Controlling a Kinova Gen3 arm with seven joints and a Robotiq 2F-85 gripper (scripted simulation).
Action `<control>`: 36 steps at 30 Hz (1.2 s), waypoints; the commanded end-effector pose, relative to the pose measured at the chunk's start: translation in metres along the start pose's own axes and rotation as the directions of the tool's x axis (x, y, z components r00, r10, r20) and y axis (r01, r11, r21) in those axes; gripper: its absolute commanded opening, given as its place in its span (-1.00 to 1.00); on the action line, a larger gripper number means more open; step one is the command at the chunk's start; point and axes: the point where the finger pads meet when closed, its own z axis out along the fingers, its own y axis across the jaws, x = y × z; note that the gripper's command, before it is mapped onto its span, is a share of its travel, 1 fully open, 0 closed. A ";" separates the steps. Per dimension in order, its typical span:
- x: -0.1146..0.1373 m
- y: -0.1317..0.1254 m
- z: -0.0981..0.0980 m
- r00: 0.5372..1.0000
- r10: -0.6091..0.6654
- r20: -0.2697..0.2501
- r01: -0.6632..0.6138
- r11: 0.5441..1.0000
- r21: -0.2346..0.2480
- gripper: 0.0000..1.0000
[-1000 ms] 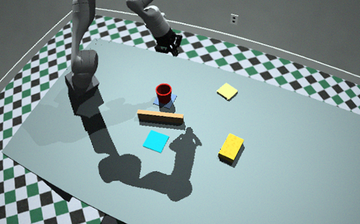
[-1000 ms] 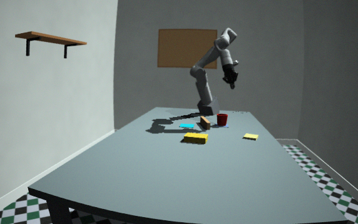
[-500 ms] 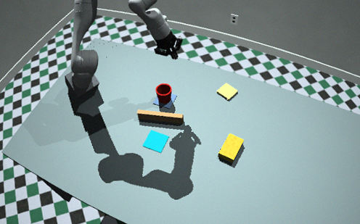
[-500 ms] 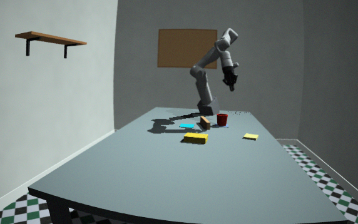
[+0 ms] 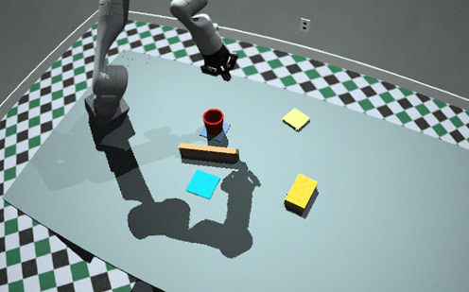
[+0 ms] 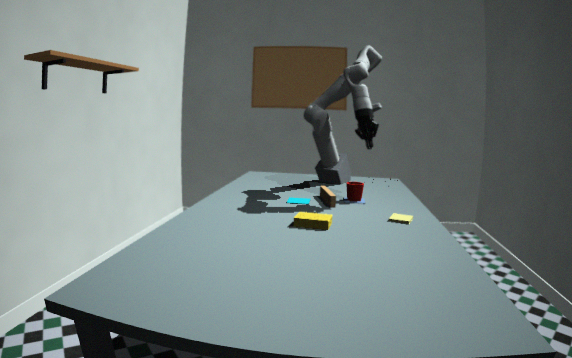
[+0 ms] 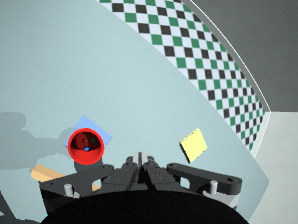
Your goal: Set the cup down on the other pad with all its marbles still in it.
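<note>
Hand closed on nothing, high above far part of counter. Red cup upright on blue pad, blue marble visible inside. Wooden rail between it and cyan pad.

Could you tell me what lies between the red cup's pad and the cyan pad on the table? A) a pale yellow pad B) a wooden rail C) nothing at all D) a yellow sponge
B: the wooden rail lies across the gap between the red cup and the cyan pad.
</note>
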 end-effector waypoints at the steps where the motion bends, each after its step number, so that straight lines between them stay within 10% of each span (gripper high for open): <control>1: -0.001 -0.004 0.007 1.000 0.025 0.002 -0.025 0.999 0.019 -1.00; 36: -0.004 -0.023 0.031 0.993 0.117 0.017 -0.118 0.989 0.090 -1.00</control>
